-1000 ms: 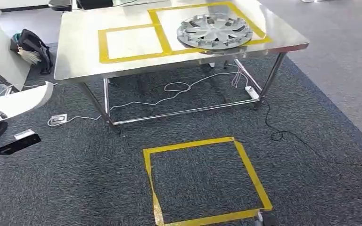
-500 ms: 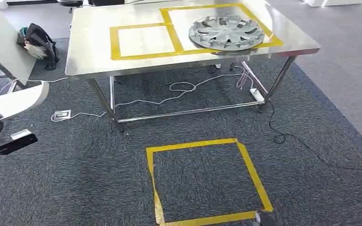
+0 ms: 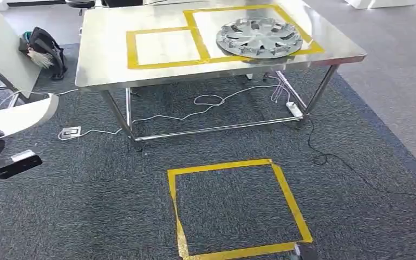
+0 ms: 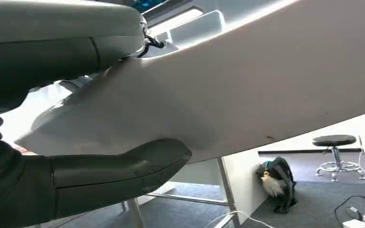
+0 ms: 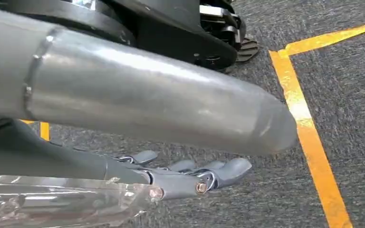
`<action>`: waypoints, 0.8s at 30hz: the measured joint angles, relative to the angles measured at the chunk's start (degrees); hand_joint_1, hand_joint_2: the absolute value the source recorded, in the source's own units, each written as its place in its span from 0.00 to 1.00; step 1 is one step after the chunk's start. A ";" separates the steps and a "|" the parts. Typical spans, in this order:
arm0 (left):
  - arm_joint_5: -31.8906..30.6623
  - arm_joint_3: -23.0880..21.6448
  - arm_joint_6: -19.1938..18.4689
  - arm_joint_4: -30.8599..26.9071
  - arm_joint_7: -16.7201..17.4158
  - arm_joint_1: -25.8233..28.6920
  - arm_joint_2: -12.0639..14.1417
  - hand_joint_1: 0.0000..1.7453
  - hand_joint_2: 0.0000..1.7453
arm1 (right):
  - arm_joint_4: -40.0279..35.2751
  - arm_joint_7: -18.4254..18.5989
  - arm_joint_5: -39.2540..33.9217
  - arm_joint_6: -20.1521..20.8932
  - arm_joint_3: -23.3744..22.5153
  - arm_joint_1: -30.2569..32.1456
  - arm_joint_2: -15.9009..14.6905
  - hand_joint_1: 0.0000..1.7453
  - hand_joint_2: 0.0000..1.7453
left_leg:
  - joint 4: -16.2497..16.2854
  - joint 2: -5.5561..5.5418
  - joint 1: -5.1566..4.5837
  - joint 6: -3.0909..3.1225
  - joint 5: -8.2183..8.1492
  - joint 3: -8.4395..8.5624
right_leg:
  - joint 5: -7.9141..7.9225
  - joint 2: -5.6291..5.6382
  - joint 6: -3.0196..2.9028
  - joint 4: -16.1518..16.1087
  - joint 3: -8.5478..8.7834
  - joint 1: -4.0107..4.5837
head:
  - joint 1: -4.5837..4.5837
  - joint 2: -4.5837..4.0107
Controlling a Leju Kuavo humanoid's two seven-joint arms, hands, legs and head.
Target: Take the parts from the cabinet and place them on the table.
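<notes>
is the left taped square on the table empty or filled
Empty. The left taped square encloses bare steel table; the wheel cover lies flat in the right-hand square.

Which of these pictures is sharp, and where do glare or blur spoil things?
Head view: sharp, though the steel table washes pale with glare around the hubcap. Left wrist view: the close white part and thumb look soft. Right wrist view: a silver tube up close carries bright streaks; the carpet is crisp.

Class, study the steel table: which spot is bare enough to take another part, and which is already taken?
On the table, the left taped square is bare, bordered by yellow tape and the table's open left strip. The right taped square is crowded: the wheel cover fills most of it.
</notes>
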 joint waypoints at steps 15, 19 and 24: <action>-0.39 0.00 2.40 -0.17 -1.40 -0.01 1.68 1.00 1.00 | -0.02 0.07 0.48 -0.02 -0.13 -0.21 0.04 0.00 0.00 | -1.01 -0.39 -0.04 2.70 -1.69 1.83 | -2.02 0.21 1.68 5.00 -1.78 -0.62 | 0.50 0.00; -0.46 -0.22 2.40 -0.17 -1.36 0.38 1.40 1.00 1.00 | -0.02 0.11 0.52 -0.07 -0.13 0.15 0.04 0.00 0.00 | -0.93 -0.82 0.02 2.41 -2.56 2.79 | -6.61 0.28 2.06 18.79 -10.84 -0.79 | 0.68 0.00; -0.46 -0.26 2.45 -0.17 -1.18 0.62 1.40 1.00 1.00 | 0.18 0.13 0.63 -0.24 -0.15 0.43 0.17 0.00 0.00 | -0.26 -1.17 0.66 0.07 -5.40 6.23 | 3.14 0.49 3.17 0.78 -4.50 -1.82 | 1.29 0.00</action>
